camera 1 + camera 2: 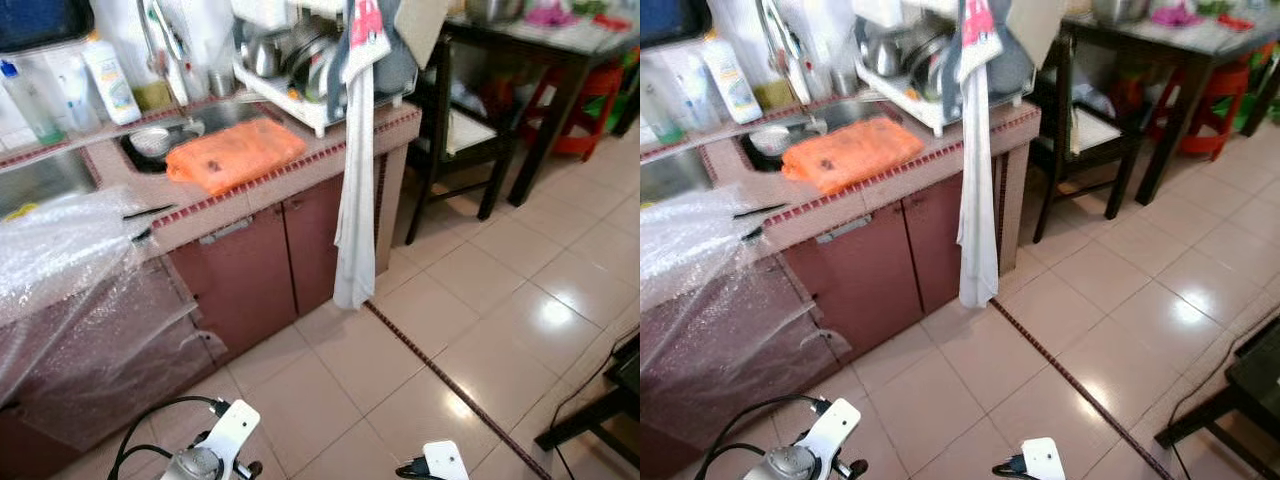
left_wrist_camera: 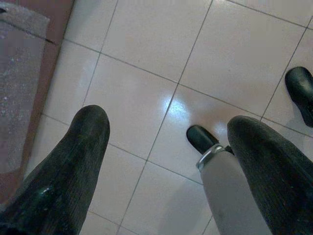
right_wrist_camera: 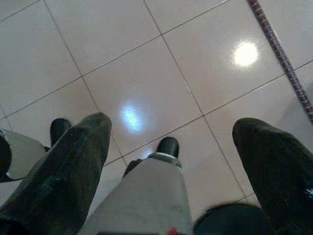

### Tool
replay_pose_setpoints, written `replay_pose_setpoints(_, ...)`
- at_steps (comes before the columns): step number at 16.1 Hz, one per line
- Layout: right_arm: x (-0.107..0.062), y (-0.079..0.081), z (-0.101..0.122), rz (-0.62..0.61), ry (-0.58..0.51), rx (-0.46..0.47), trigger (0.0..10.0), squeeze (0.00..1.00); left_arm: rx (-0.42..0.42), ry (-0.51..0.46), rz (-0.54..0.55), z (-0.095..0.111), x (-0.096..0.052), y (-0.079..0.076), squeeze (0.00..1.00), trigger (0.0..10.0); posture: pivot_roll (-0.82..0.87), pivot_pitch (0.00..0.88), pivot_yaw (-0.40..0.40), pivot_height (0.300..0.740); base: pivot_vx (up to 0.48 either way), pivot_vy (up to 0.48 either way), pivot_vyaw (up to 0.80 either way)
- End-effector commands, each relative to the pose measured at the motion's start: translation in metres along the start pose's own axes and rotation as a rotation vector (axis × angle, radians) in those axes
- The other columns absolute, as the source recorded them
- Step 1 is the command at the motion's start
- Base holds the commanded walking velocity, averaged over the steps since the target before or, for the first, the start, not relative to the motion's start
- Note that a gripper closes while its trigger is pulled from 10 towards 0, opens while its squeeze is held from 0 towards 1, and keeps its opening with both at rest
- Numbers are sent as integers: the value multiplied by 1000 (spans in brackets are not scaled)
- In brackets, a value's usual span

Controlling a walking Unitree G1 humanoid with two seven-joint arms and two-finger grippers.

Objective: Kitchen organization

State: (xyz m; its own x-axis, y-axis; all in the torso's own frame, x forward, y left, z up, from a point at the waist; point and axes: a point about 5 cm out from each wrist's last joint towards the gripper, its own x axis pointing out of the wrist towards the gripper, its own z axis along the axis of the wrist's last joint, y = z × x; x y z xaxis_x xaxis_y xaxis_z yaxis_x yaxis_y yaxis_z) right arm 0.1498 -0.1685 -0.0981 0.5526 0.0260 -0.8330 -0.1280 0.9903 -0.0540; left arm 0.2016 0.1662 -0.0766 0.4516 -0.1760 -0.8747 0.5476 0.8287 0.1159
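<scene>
I stand back from the bench: orange cloth beside the sink, dish rack crowded. My left gripper and right gripper hang apart, empty, over floor tiles. Progress unclear.

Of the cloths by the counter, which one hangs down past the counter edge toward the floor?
The long white towel, draped from the dish rack at the counter's corner. The orange cloth lies flat on the countertop.

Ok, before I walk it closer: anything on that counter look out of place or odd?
Yes. An orange cloth lies spread across part of the sink instead of hanging up. Bubble wrap spills off the counter edge down over the cabinet front. A long white towel dangles from the dish rack almost to the floor.
</scene>
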Motion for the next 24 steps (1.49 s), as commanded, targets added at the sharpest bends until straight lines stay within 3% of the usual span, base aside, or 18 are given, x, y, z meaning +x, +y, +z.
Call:
replay_pose_setpoints(1, 0, 3, 0, 4, 5, 8, 10000, 0, 7, 5, 10, -1, -1, 5, 0, 10000, -103, 8, 78, 740, 431, 0, 0)
replay_pose_setpoints(10, 0, 3, -2, 3, 8, 8, 10000, 0, 20, 11, 2, -2, -1, 3, 0, 10000, -106, 12, 76, 740, 437, 0, 0)
replay_pose_setpoints(19, 0, 1, 0, 6, 8, -1, 10000, 0, 21, 5, 46, -2, -1, 5, 0, 10000, -93, 19, 50, 740, 325, 0, -530)
replay_pose_setpoints(24, 1, -5, 5, 21, 3, -53, 10000, 0, -73, -4, 87, -3, -1, 6, 0, 10000, -61, 22, -4, 740, 0, 0, 0)
